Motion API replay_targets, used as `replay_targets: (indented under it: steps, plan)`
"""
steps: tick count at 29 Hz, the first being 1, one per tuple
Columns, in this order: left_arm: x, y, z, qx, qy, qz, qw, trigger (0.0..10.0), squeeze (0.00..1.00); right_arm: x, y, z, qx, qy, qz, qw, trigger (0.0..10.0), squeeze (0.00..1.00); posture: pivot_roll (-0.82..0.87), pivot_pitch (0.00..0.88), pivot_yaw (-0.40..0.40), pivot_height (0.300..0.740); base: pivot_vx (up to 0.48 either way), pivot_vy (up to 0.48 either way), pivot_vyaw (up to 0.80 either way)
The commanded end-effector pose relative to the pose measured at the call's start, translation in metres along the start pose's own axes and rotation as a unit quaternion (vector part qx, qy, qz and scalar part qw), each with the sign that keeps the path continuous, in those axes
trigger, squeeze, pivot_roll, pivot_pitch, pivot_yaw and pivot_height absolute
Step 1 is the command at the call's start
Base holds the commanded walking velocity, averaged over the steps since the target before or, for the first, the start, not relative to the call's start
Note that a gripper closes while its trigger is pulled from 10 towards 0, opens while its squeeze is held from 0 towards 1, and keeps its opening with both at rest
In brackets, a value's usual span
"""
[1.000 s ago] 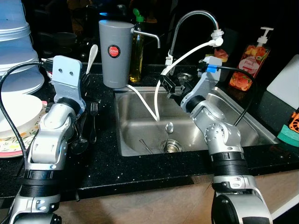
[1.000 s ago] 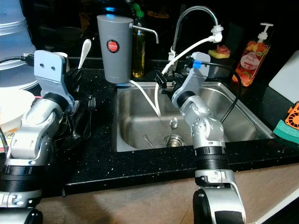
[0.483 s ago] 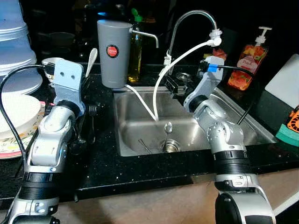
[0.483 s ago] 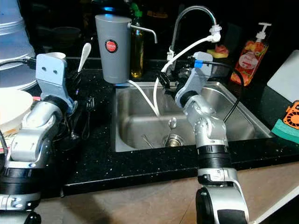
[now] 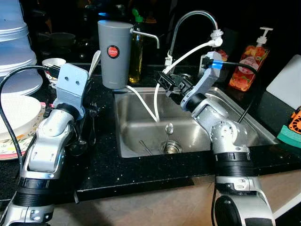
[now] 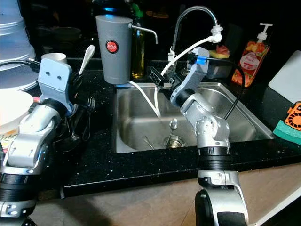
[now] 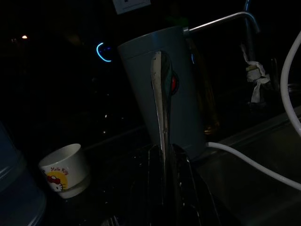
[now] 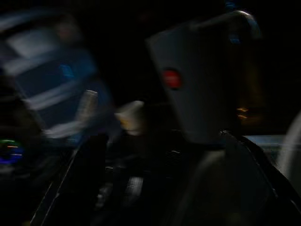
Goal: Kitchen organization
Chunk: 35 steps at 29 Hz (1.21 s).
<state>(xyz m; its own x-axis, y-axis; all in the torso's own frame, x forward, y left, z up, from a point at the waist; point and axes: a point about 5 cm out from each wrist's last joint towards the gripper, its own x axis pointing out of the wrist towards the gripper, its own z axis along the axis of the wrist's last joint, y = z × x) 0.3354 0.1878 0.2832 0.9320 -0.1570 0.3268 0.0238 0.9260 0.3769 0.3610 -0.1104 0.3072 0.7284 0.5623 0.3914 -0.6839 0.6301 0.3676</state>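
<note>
My left gripper is over the black counter left of the sink, shut on the handle of a spoon that stands upright, its pale handle end beside the grey jug. My right gripper hovers over the sink's back left corner, open, its fingers spread wide with nothing between them. It points towards the grey jug. In the steel sink a spoon lies near the drain, and another thin utensil lies on the sink floor.
A grey filter jug, an oil bottle, the faucet and a white hose crowd the sink's back. A fork lies on the counter. Plates, a printed cup, soap bottle and sponge flank them.
My right gripper has moved a little left at the back of the sink, towards the grey jug. My left arm has shifted slightly right with the spoon still held.
</note>
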Motion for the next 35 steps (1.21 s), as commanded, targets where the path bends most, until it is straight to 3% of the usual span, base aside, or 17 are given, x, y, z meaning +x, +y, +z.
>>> replay_targets:
  steps: [1, 9, 10, 11, 13, 15, 19, 26, 29, 35]
  plan:
    - [0.001, -0.001, 0.004, 0.021, -0.009, -0.006, 1.000, 10.0, 0.00, -0.003, 0.004, 0.001, 0.013, -0.001, 0.017, 1.000, 10.0, 0.00, -0.03, 0.036, -0.079, 0.740, 0.000, 0.000, 0.00]
    - [-0.001, -0.003, 0.003, 0.016, -0.006, -0.004, 1.000, 10.0, 0.00, -0.009, 0.005, -0.001, 0.007, 0.010, 0.022, 1.000, 10.0, 0.00, -0.04, 0.031, -0.082, 0.740, 0.000, 0.000, 0.00]
    - [-0.001, -0.002, 0.002, -0.013, -0.002, 0.009, 1.000, 10.0, 0.00, -0.009, -0.001, -0.004, -0.019, 0.019, -0.010, 1.000, 10.0, 0.00, -0.04, 0.031, -0.082, 0.740, 0.000, 0.000, 0.00]
    - [-0.001, -0.002, 0.002, -0.013, -0.002, 0.009, 1.000, 10.0, 0.00, -0.009, -0.001, -0.004, -0.019, 0.019, -0.010, 1.000, 10.0, 0.00, -0.04, 0.031, -0.082, 0.740, 0.000, 0.000, 0.00]
    - [0.000, 0.001, 0.001, -0.068, 0.007, 0.034, 0.997, 10.0, 0.00, -0.009, -0.018, -0.009, -0.065, 0.043, -0.091, 0.993, 10.0, 0.00, -0.04, 0.030, -0.080, 0.740, 0.000, 0.000, 0.00]
    - [0.001, 0.000, 0.003, -0.086, 0.003, 0.035, 0.996, 10.0, 0.00, -0.013, -0.026, -0.012, -0.121, 0.055, -0.116, 0.984, 10.0, 0.00, -0.04, 0.029, -0.082, 0.740, 0.000, 0.000, 0.00]
    - [-0.001, -0.003, 0.005, -0.064, -0.005, 0.022, 0.998, 10.0, 0.00, -0.022, -0.028, -0.015, -0.159, 0.056, -0.122, 0.978, 10.0, 0.00, -0.04, 0.033, -0.079, 0.740, 0.000, 0.000, 0.00]
    - [-0.003, -0.006, 0.001, -0.069, 0.013, 0.017, 0.997, 10.0, 0.00, -0.033, -0.032, -0.022, -0.198, 0.063, -0.138, 0.968, 10.0, 0.00, -0.04, 0.044, -0.073, 0.740, 0.000, 0.000, 0.00]
    - [-0.005, -0.011, 0.000, -0.070, 0.021, 0.010, 0.997, 10.0, 0.00, -0.037, -0.034, -0.023, -0.248, 0.063, -0.150, 0.955, 10.0, 0.00, -0.04, 0.052, -0.073, 0.740, 0.000, 0.000, 0.00]
    - [-0.007, -0.018, 0.000, -0.061, 0.022, -0.006, 0.998, 10.0, 0.00, -0.041, -0.032, -0.023, -0.252, 0.051, -0.159, 0.953, 10.0, 0.00, -0.05, 0.056, -0.073, 0.740, 0.000, 0.000, 0.00]
